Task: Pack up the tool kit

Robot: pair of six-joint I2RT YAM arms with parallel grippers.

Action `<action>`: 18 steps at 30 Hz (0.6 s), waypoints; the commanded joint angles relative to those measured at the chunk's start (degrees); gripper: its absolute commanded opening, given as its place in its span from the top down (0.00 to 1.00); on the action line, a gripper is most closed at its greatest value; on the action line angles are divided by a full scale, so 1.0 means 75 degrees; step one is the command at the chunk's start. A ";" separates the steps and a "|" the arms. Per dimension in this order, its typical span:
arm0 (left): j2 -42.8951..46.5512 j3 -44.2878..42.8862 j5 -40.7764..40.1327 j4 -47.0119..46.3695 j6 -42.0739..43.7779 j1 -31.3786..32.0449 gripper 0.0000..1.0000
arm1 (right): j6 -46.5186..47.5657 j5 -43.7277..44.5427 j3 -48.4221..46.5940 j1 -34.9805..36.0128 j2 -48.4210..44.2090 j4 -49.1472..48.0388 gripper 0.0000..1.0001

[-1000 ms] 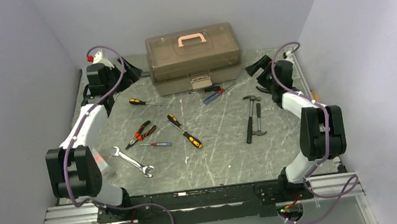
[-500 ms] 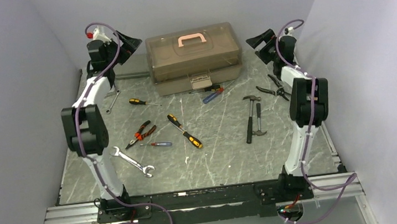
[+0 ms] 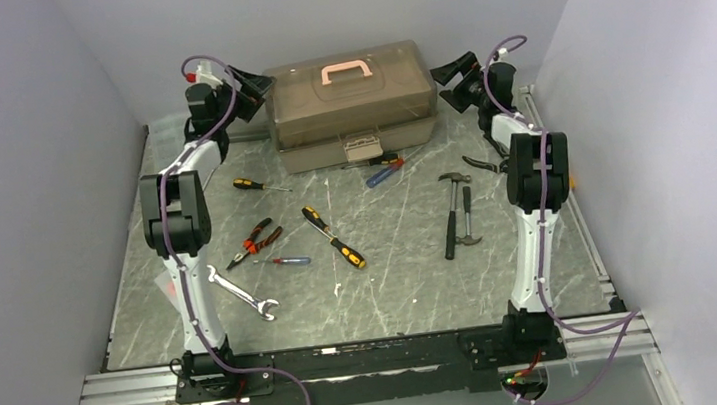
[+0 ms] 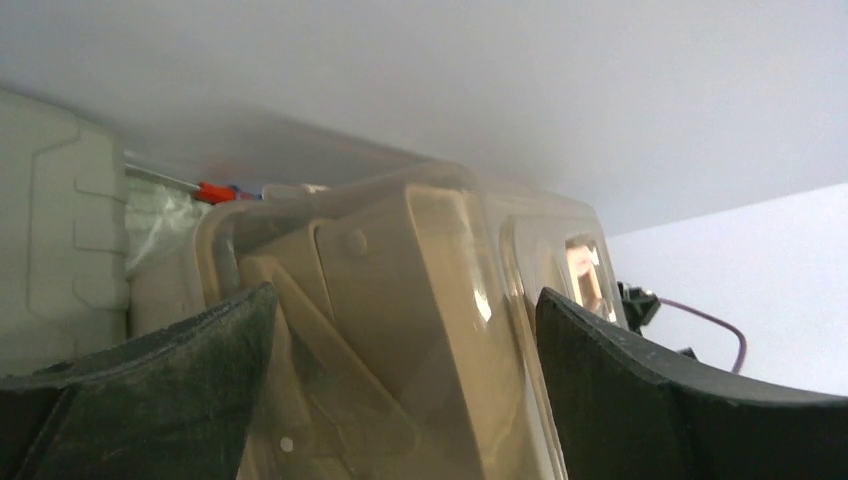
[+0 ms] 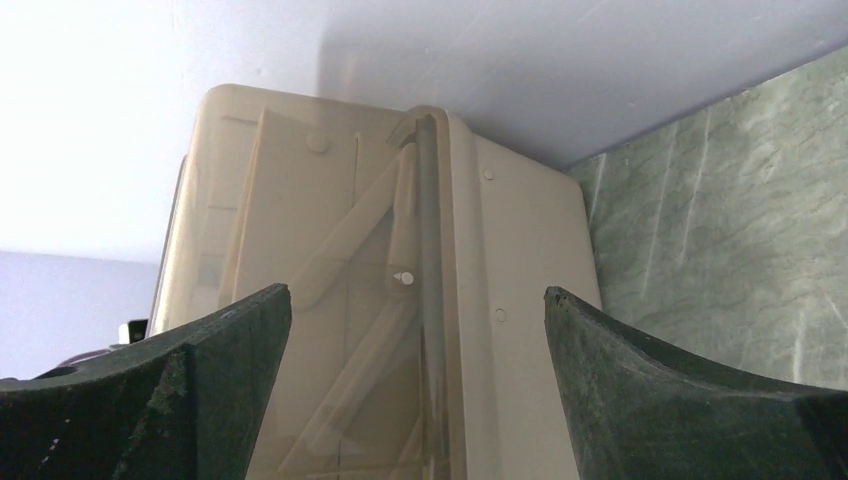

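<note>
Both arms have reached far: the left gripper (image 3: pixel 249 81) and right gripper (image 3: pixel 449 72), both wide open, now flank the closed toolbox (image 3: pixel 349 103), probably to open it.

Toolbox (image 3: pixel 352 103): back centre of the tabletop (image 3: pixel 394 289).
Left claw (image 3: pixel 249 81): at the toolbox's left end.
Right claw (image 3: pixel 454 73): at its right end.
Hammers (image 3: pixel 451 228): before the toolbox, right.
Pliers (image 3: pixel 258 239): before it, left.
</note>
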State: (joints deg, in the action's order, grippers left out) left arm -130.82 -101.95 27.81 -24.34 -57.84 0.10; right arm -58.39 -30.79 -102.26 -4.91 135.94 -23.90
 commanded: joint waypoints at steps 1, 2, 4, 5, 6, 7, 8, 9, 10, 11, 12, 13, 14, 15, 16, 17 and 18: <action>0.0276 0.0727 0.0308 -0.1137 -0.0446 0.0362 0.01 | -0.0435 -0.0730 0.0295 0.0300 -0.0113 -0.0741 0.00; 0.0469 0.1059 0.0280 -0.1356 -0.0500 0.0397 0.01 | -0.0590 -0.0837 0.0543 0.0349 -0.0184 -0.1035 0.01; 0.0745 0.1567 0.0349 -0.1602 -0.0525 0.0455 0.01 | -0.0699 -0.0945 0.0996 0.0451 -0.0408 -0.1435 0.01; 0.0894 0.1929 0.0382 -0.1701 -0.0517 0.0466 0.01 | -0.0570 -0.0931 0.1222 0.0504 -0.0577 -0.1343 0.01; 0.1073 0.2208 0.0399 -0.1771 -0.0506 0.0477 0.01 | -0.0362 -0.0899 0.1351 0.0565 -0.0751 -0.1147 0.01; 0.1251 0.2480 0.0414 -0.1861 -0.0497 0.0488 0.02 | -0.0154 -0.0855 0.1492 0.0602 -0.0945 -0.0973 0.01; 0.1404 0.2769 0.0425 -0.1969 -0.0500 0.0499 0.04 | 0.0006 -0.0823 0.1628 0.0607 -0.1175 -0.0888 0.00; 0.1553 0.3025 0.0447 -0.2059 -0.0511 0.0520 0.05 | 0.0086 -0.0802 0.1786 0.0805 -0.1304 -0.0810 0.00; 0.1699 0.3236 0.0472 -0.2114 -0.0514 0.0527 0.05 | 0.0111 -0.0809 0.1933 0.0872 -0.1421 -0.0805 0.00; 0.1829 0.3447 0.0501 -0.2174 -0.0508 0.0544 0.06 | 0.0078 -0.0851 0.2113 0.0920 -0.1526 -0.0920 0.00; 0.1953 0.3659 0.0496 -0.2281 -0.0528 0.0574 0.07 | 0.0015 -0.0876 0.2311 0.0961 -0.1629 -0.1056 0.00; 0.2077 0.3862 0.0504 -0.2390 -0.0551 0.0610 0.07 | -0.0049 -0.0876 0.2478 0.1000 -0.1721 -0.1160 0.00; 0.2184 0.3994 0.0514 -0.2432 -0.0535 0.0654 0.07 | -0.0073 -0.0896 0.2627 0.1036 -0.1807 -0.1225 0.00; 0.2275 0.4097 0.0530 -0.2397 -0.0474 0.0702 0.07 | -0.0056 -0.0906 0.2730 0.1076 -0.1885 -0.1229 0.00; 0.2369 0.4193 0.0536 -0.2372 -0.0422 0.0747 0.07 | -0.0055 -0.0896 0.2851 0.1105 -0.1971 -0.1210 0.00; 0.2460 0.4289 0.0543 -0.2392 -0.0409 0.0804 0.07 | -0.0079 -0.0909 0.2995 0.1125 -0.2055 -0.1273 0.00; 0.2547 0.4407 0.0541 -0.2464 -0.0414 0.0855 0.07 | -0.0115 -0.0910 0.3174 0.1136 -0.2174 -0.1387 0.00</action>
State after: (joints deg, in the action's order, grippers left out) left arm -115.09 -72.01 26.59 -42.02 -61.08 2.15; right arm -60.95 -26.89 -82.04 -4.03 125.01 -30.09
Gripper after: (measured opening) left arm 0.930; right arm 0.993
